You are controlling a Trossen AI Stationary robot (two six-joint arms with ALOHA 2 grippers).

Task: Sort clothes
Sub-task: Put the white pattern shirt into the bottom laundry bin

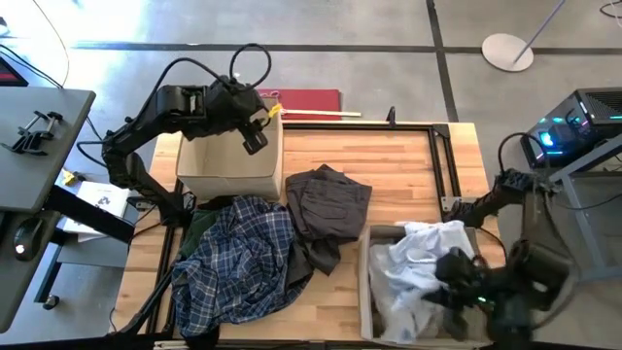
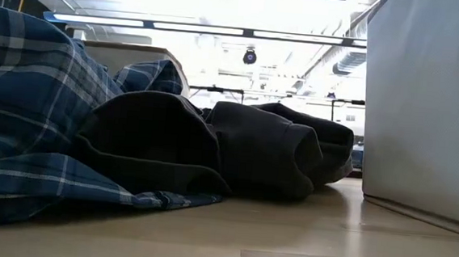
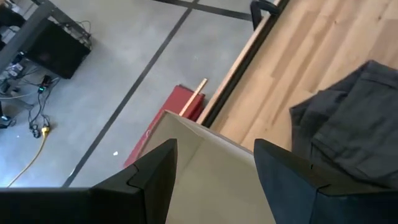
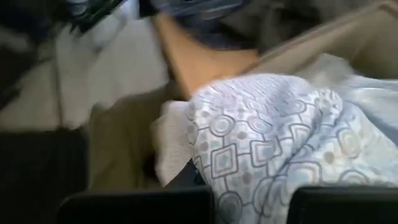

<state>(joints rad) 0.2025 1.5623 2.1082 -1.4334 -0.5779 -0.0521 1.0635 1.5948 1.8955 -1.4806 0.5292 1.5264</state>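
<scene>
Landmark: the dark grey garment (image 1: 326,209), lying mid-table; everything below is placed from it.
Plaid shirt (image 1: 233,258): spread just beside the dark grey garment on the left arm's side, touching and partly overlapping it; a dark green piece (image 1: 197,228) shows at its edge.
White and pale garments (image 1: 418,262): heaped in the beige box (image 1: 367,292) near the dark grey garment, on the right arm's side.
Empty beige box (image 1: 228,160): just beyond the plaid shirt.
Left gripper (image 1: 255,136): held above the empty box's rim, fingers partly open, nothing held.
Right gripper (image 1: 457,292): raised above the pale heap; whether anything is pinched cannot be told.
Handling: the clothes are judged light, limp and prone to trailing; a raised fold or bunched edge is best pinched.
Writing: none readable.
</scene>
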